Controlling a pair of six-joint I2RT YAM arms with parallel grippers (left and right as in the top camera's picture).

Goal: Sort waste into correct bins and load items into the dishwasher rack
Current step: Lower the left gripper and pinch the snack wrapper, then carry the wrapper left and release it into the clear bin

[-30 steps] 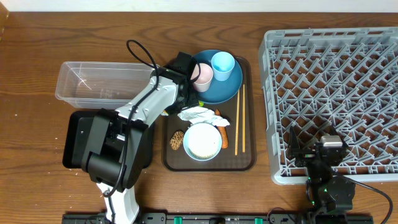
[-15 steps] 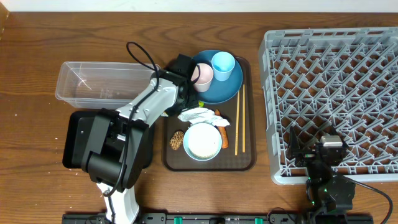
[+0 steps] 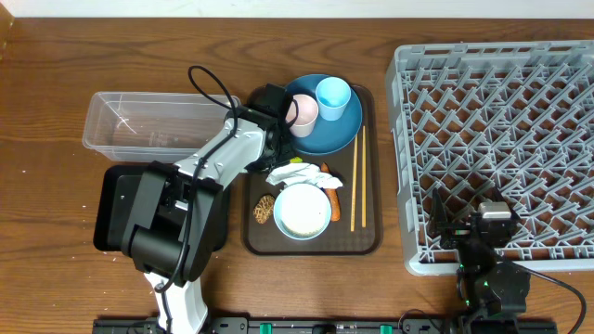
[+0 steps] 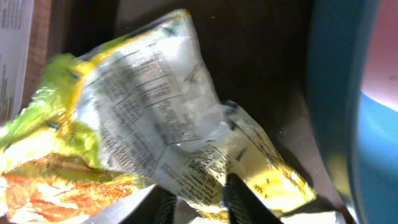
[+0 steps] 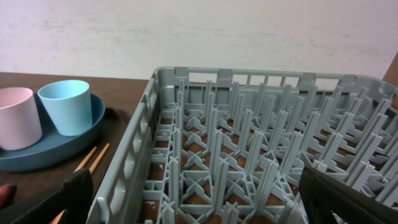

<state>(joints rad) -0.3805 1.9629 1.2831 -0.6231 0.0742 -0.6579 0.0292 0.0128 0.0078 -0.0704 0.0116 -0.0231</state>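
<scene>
A crumpled yellow-green and white wrapper (image 4: 155, 124) lies on the brown tray beside the dark-blue plate (image 3: 329, 132). My left gripper (image 4: 202, 202) is shut on its lower edge, a fold pinched between both fingers. Seen from overhead, the left gripper (image 3: 278, 156) points down at the wrapper (image 3: 295, 170). The plate carries a light-blue cup (image 3: 332, 94) and a white-pink cup (image 3: 303, 109). The light-blue bowl (image 3: 303, 211), chopsticks (image 3: 357, 176), an orange piece (image 3: 334, 204) and a brown lump (image 3: 265, 208) share the tray. My right gripper (image 5: 205, 199) hangs open over the dishwasher rack's (image 5: 249, 155) front edge.
The clear tub (image 3: 148, 121) and the black tray (image 3: 116, 209) sit left of the brown serving tray (image 3: 367, 243), partly under my left arm. The grey rack (image 3: 501, 139) fills the right side. Bare wooden table lies along the back.
The left jaws have closed in on the wrapper, and its yellow-green side now shows a little more from above. The right arm has not moved.
</scene>
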